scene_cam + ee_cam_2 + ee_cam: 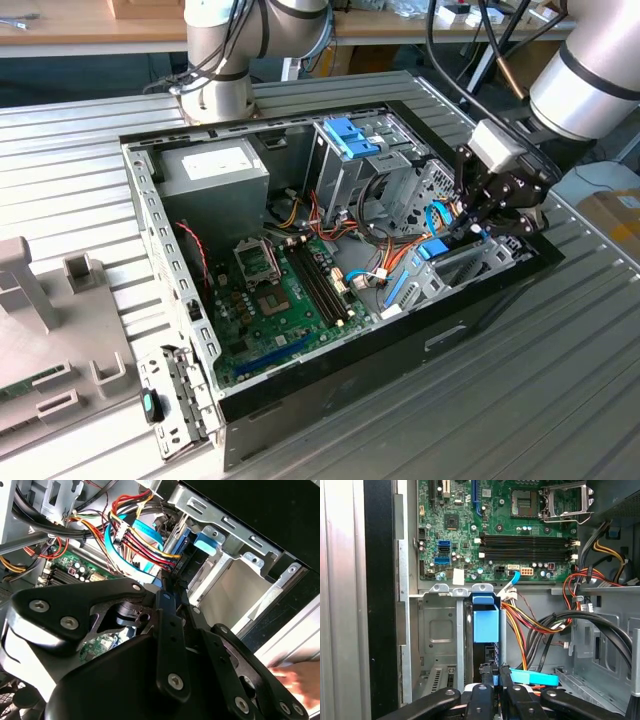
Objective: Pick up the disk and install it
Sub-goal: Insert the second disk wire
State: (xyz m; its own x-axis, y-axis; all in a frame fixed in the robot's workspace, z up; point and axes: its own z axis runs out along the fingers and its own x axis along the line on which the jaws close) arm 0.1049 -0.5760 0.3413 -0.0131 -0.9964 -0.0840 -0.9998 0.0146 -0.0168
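I see my gripper hemmed in above the drive cage, with the upright blue disk ahead, coloured wire bundles crowding one side, and open room over the motherboard beyond.

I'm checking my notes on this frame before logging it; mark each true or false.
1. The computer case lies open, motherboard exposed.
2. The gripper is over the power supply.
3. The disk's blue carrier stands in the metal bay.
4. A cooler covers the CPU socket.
1. True: the computer case is open, and the motherboard shows.
2. False: the gripper is at the drive bay, at the exterior view's right end of the case.
3. True: the disk stands there, just ahead of the gripper.
4. False: the CPU socket is bare.
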